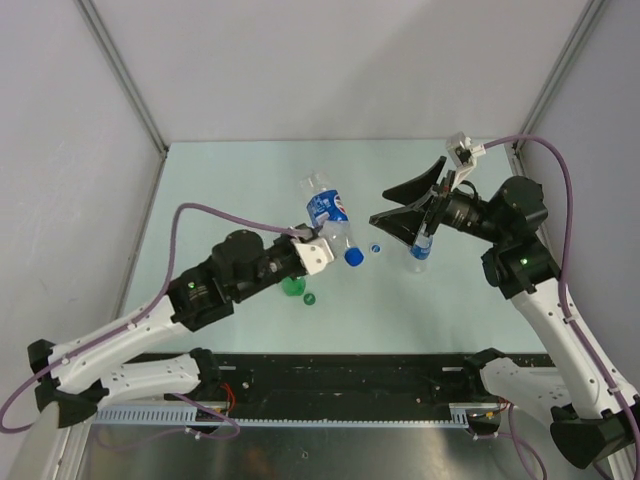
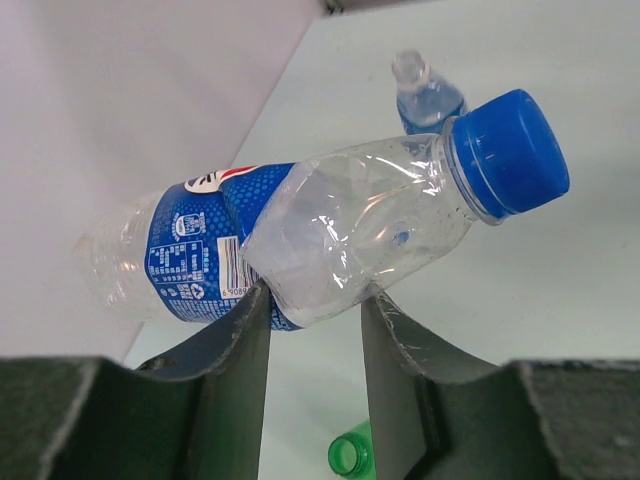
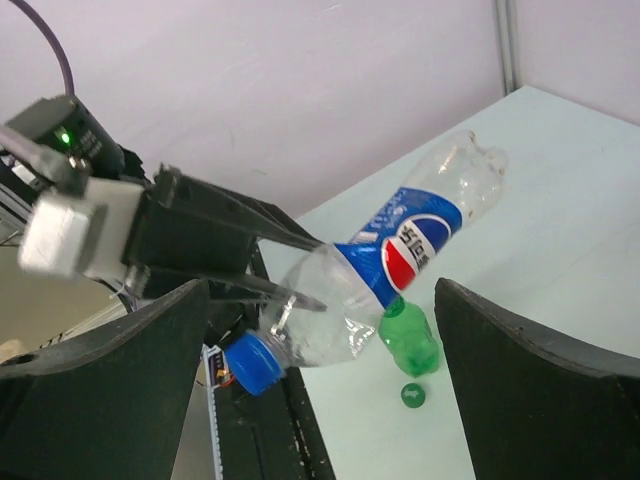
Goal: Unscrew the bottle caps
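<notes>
My left gripper (image 1: 322,250) (image 2: 315,300) is shut on a clear bottle with a blue label (image 1: 328,212) (image 2: 340,220) (image 3: 400,260) and holds it tilted above the table. Its blue cap (image 1: 353,257) (image 2: 510,150) (image 3: 250,362) is on and points toward the table's near edge. My right gripper stands wide open near the cap, touching nothing. An open green bottle (image 1: 292,287) (image 2: 350,455) (image 3: 410,340) lies on the table with its green cap (image 1: 310,298) (image 3: 412,395) beside it. A second clear bottle (image 1: 421,250) (image 2: 425,95) stands uncapped under the right gripper, and a loose blue cap (image 1: 376,248) lies near it.
The pale green table (image 1: 230,180) is enclosed by white walls at the back and both sides. A black rail with cables (image 1: 330,375) runs along the near edge between the arm bases.
</notes>
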Robot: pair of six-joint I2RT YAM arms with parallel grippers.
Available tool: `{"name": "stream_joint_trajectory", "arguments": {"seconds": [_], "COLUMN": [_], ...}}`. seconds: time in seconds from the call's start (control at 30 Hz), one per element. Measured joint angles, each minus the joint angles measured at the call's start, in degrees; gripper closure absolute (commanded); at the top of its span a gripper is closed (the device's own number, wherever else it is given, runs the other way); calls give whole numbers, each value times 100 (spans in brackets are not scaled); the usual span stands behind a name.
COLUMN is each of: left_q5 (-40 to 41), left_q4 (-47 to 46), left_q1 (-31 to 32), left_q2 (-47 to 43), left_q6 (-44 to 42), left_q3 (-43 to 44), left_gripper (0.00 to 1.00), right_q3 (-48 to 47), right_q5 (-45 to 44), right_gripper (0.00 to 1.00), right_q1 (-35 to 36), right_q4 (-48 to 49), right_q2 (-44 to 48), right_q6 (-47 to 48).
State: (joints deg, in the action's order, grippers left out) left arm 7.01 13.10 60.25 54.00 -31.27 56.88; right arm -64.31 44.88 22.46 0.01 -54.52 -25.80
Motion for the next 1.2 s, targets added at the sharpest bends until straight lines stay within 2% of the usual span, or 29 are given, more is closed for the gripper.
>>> {"name": "stream_joint_trajectory", "arguments": {"seconds": [0.33, 0.7, 0.9, 1.2], "left_q5": [-1808, -3895, -4524, -5018], "left_q4": [33, 76, 96, 114], "left_q1": [-999, -2288, -2531, -2551], "left_q2": [-83, 546, 859, 940], "left_q6": [1633, 3803, 4492, 4848], "left_q3": [579, 1211, 1257, 1257], "left_gripper": [100, 100, 100, 100], "right_q3": [0, 0, 0, 0], "right_q5": [306, 299, -219, -1325], "right_gripper": [1, 1, 1, 1], "right_q1": [129, 726, 1165, 1799], "right_q4": [17, 201, 199, 203], "right_q2": [-9, 96, 83, -260], "right_q6": [404, 918, 1246, 1543]}}
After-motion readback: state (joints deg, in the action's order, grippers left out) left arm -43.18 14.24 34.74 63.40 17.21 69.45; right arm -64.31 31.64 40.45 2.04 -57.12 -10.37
